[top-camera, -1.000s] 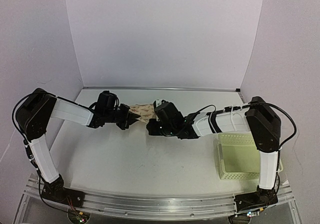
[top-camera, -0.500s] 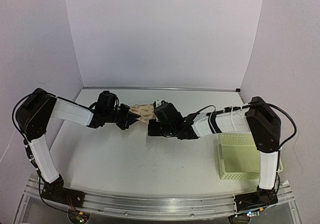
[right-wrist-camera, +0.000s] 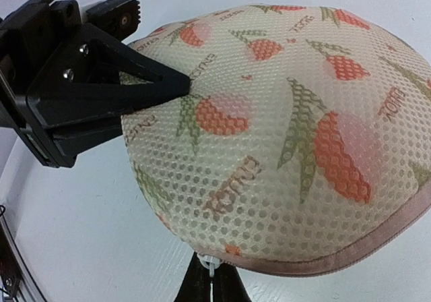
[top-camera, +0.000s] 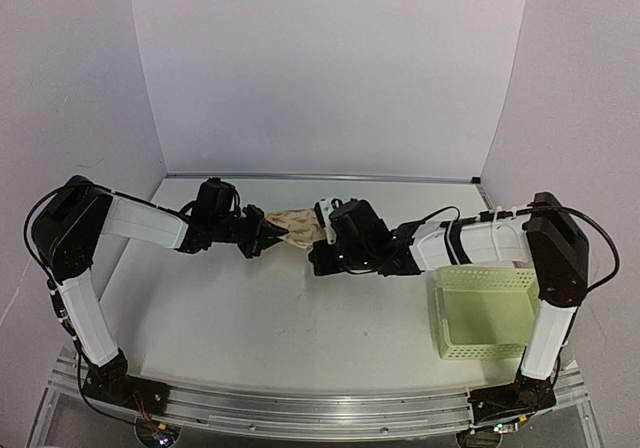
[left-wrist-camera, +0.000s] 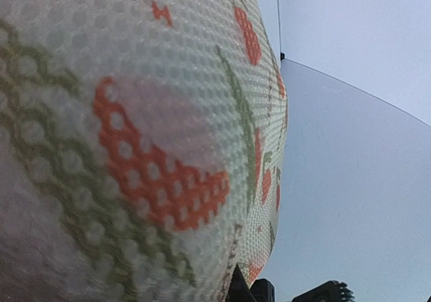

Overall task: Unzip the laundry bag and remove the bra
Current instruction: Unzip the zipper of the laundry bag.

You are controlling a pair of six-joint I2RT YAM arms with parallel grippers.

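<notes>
Right arm has drawn the zip pull rightward

The right gripper [right-wrist-camera: 212,280], pinched on the small white zip pull [right-wrist-camera: 211,267], moved right. The left gripper [right-wrist-camera: 178,84] clamps the beige leaf-printed mesh laundry bag [right-wrist-camera: 283,127], stretched between them over the white table [top-camera: 300,318]. The bra is unseen, so unzipping is probably just beginning.

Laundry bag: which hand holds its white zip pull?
The right hand, pinching the zip pull at the piped edge of the laundry bag; the left hand grips its mesh end.

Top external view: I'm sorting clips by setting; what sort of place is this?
Likely a lab test booth, not a home: plain white walls box in the table, two robot arms bolted to a metal rail.
</notes>
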